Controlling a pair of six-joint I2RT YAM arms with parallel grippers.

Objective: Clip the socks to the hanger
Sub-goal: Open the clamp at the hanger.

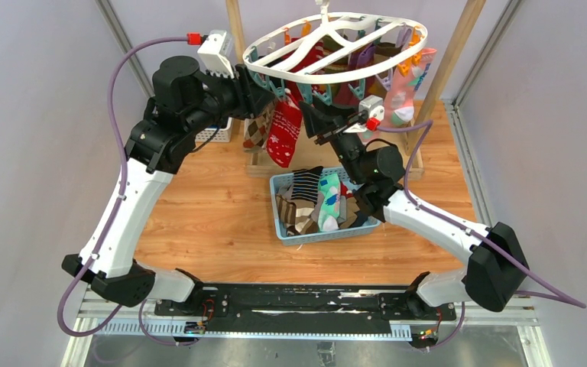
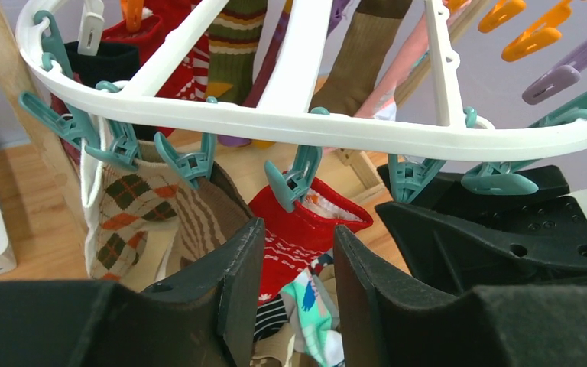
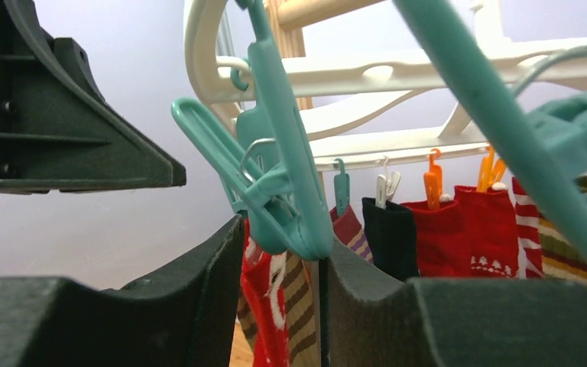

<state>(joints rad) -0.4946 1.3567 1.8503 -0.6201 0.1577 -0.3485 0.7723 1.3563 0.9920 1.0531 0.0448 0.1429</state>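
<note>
The hanger (image 2: 290, 118) hangs from its hook at the 12 o'clock end of the worktop (image 1: 214, 222), many of its clips already full. More socks (image 1: 329, 200) wait in the blue basket (image 1: 329, 237) just toward 6 o'clock of it.

Both arms crowd the near rim. The left hand (image 2: 298, 229) is partly spread with nothing between its fingers. It points at the red snowflake sock (image 2: 313, 218), which one teal clip (image 2: 293, 177) bites. The argyle sock (image 2: 126, 222) hangs at that sock's 9 o'clock. The right hand (image 3: 284, 237) straddles a dangling clip (image 3: 283, 191) over on the 3 o'clock side. Its fingers sit either side of the clip's body, but I cannot tell whether they press it or merely flank it.

Here is where I reckon it could go wrong:

- **Clip escaping:** that clip swings loose from the rim, so an off-centre squeeze could twist it out from between the fingers.
- **Hanger tipping:** the whole hanger is free on its hook. A nudge from either arm would tip it, shift every clip and perhaps shake a hung sock loose.
- **Hands colliding:** the two hands are near each other under the rim and could knock together.
- **Pulling a hung sock:** if the left hand closes while moving forward, it may catch the red sock and drag it from its clip.
- **Nothing to clip:** I see no sock in either hand, so a clip opened now would have nothing to take.
</note>
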